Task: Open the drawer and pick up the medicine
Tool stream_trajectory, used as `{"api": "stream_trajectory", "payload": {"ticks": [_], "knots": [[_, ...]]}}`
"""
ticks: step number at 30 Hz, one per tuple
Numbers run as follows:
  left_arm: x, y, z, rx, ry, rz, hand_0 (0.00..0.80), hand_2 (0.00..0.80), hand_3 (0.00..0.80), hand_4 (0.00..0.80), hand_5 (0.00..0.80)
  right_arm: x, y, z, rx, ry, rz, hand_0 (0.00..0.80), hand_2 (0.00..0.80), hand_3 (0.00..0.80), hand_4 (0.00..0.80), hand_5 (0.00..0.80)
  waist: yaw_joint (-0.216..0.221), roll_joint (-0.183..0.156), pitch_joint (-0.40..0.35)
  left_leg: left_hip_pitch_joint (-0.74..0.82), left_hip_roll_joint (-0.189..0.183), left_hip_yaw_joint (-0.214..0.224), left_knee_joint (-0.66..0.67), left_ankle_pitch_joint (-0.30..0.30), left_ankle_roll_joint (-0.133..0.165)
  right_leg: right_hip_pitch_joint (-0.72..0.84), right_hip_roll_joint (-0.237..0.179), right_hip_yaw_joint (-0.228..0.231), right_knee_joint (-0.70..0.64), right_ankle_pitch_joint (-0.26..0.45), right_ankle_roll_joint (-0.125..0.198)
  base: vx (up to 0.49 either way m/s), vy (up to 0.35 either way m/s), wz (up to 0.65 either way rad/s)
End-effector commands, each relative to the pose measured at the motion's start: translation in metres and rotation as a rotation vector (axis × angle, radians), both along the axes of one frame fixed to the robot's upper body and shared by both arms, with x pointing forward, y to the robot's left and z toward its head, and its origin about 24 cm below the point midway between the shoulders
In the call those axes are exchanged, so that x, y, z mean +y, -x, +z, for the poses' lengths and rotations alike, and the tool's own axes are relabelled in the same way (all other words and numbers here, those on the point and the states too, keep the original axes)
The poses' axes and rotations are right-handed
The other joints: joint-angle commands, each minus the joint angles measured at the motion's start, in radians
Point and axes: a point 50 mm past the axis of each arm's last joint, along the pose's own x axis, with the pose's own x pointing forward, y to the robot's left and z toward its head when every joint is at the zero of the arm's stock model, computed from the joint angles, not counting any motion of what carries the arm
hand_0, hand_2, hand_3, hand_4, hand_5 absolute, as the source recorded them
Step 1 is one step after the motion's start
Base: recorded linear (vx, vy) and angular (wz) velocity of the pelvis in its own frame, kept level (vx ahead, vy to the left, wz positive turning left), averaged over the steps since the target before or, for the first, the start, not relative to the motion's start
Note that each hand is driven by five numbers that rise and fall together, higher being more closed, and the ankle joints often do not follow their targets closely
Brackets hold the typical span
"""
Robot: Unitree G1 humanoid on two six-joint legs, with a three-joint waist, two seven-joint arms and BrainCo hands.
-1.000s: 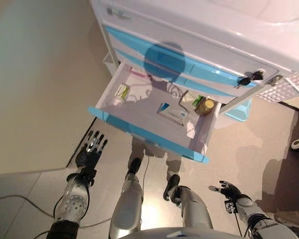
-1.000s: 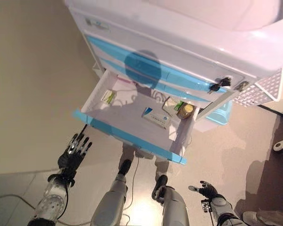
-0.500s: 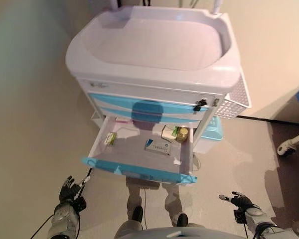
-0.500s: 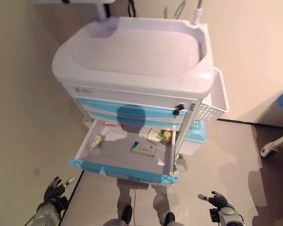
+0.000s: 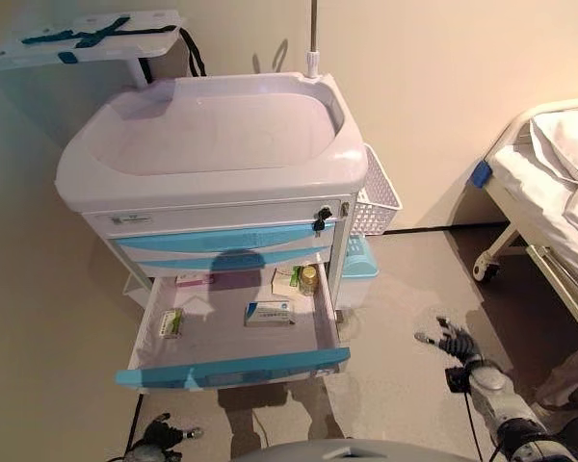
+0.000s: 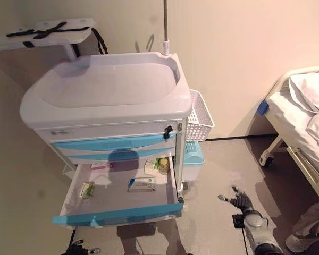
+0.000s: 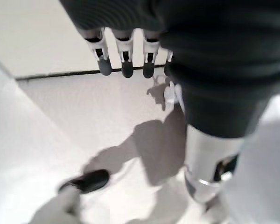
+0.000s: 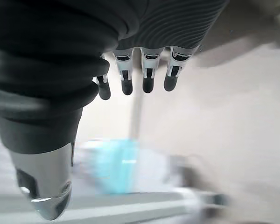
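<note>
A white medical cart (image 5: 212, 154) with blue-fronted drawers stands against the far wall, its lowest drawer (image 5: 233, 332) pulled fully out toward the near side. Inside the drawer lie the medicine items: a white-and-blue box (image 5: 269, 313) near the middle, a small green-and-white packet (image 5: 170, 323) at the left, a yellow-capped bottle (image 5: 308, 280) beside a pale carton (image 5: 287, 279) at the far right corner, and a pink strip (image 5: 192, 280) at the far left. Nothing has been lifted out. The left robot hand (image 5: 162, 438) hangs low at the near left, below the drawer front, fingers straight and loose, holding nothing. The right robot hand (image 5: 455, 341) is well right of the cart over the floor (image 5: 405, 289), fingers spread, empty. A white wire basket (image 5: 376, 200) hangs on the cart's right side; a bed (image 5: 559, 183) stands at the far right
</note>
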Motion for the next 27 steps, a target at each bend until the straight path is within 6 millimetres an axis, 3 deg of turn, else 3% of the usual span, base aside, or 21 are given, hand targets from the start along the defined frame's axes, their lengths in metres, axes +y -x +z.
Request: {"api": "stream_trajectory", "payload": {"ticks": [1,2,4,6,7,10,11,21,27], "knots": [[0.014,-0.004,0.005,0.044,-0.105,-0.137,0.000,0.000,0.000,0.000,0.000,0.000,-0.023,0.031,-0.187,-0.008,0.007,0.000,0.000,0.000,0.000,0.000,0.017,-0.069,-0.007,-0.052,-0.063,-0.015,0.013,-0.004,0.035,-0.010,-0.025,-0.014,0.034,-0.005,0.067,0.007,0.011,-0.03],[0.012,-0.009,0.006,0.044,-0.132,-0.224,0.000,0.000,0.000,0.000,0.000,0.007,-0.032,0.050,-0.278,-0.005,0.058,0.000,0.000,0.000,0.000,0.000,0.019,-0.072,-0.005,-0.049,-0.063,-0.014,0.015,-0.007,0.037,-0.009,-0.025,-0.014,0.035,-0.007,0.068,0.000,0.000,0.00],[0.010,-0.011,0.006,0.048,-0.139,-0.274,0.000,0.000,0.000,0.000,0.000,0.012,-0.038,0.061,-0.325,0.001,0.090,0.000,0.000,0.000,0.000,0.000,0.020,-0.073,-0.005,-0.048,-0.063,-0.013,0.015,-0.008,0.037,-0.009,-0.025,-0.014,0.036,-0.008,0.069,0.005,0.013,-0.08],[0.012,-0.012,0.007,0.047,-0.147,-0.278,0.000,0.000,0.000,0.000,0.000,0.018,-0.044,0.075,-0.389,0.006,0.125,0.000,0.000,0.000,0.000,0.000,0.024,-0.077,-0.002,-0.047,-0.064,-0.013,0.016,-0.010,0.038,-0.008,-0.027,-0.014,0.038,-0.008,0.069,0.017,0.015,-0.06],[0.012,-0.009,0.006,0.052,-0.143,-0.257,0.000,0.000,0.000,0.000,0.000,0.027,-0.050,0.095,-0.472,0.007,0.176,0.000,0.000,0.000,0.000,0.000,0.027,-0.083,-0.001,-0.046,-0.065,-0.015,0.017,-0.011,0.040,-0.006,-0.028,-0.016,0.040,-0.010,0.069,0.000,0.000,0.00],[0.011,-0.010,0.006,0.050,-0.145,-0.276,0.000,0.000,0.000,0.000,0.000,0.033,-0.053,0.107,-0.523,0.005,0.199,0.000,0.000,0.000,0.000,0.000,0.032,-0.087,0.004,-0.045,-0.065,-0.019,0.017,-0.012,0.041,-0.005,-0.030,-0.019,0.041,-0.012,0.070,0.011,0.003,-0.01],[0.011,-0.011,0.007,0.050,-0.150,-0.281,0.000,0.000,0.000,0.000,0.000,0.043,-0.058,0.124,-0.593,0.002,0.248,0.000,0.000,0.000,0.000,0.000,0.038,-0.093,0.012,-0.050,-0.066,-0.024,0.021,-0.013,0.042,-0.010,-0.031,-0.021,0.046,-0.014,0.070,0.000,0.000,0.00],[0.020,-0.005,0.008,0.069,-0.178,-0.260,0.000,0.000,0.000,0.000,0.000,0.087,-0.062,0.152,-0.710,-0.064,0.447,0.000,0.000,0.000,0.000,0.000,0.068,-0.118,0.026,-0.054,-0.069,-0.042,0.016,-0.010,0.044,-0.006,-0.035,-0.039,0.045,-0.016,0.072,0.008,-0.002,0.02],[0.024,-0.004,0.010,0.063,-0.193,-0.242,0.000,0.000,0.000,0.000,0.000,0.107,-0.062,0.152,-0.699,-0.082,0.542,0.000,0.000,0.000,0.000,0.000,0.077,-0.123,0.030,-0.055,-0.070,-0.050,0.015,-0.010,0.044,-0.006,-0.037,-0.048,0.050,-0.021,0.071,0.015,0.000,0.07]]}}
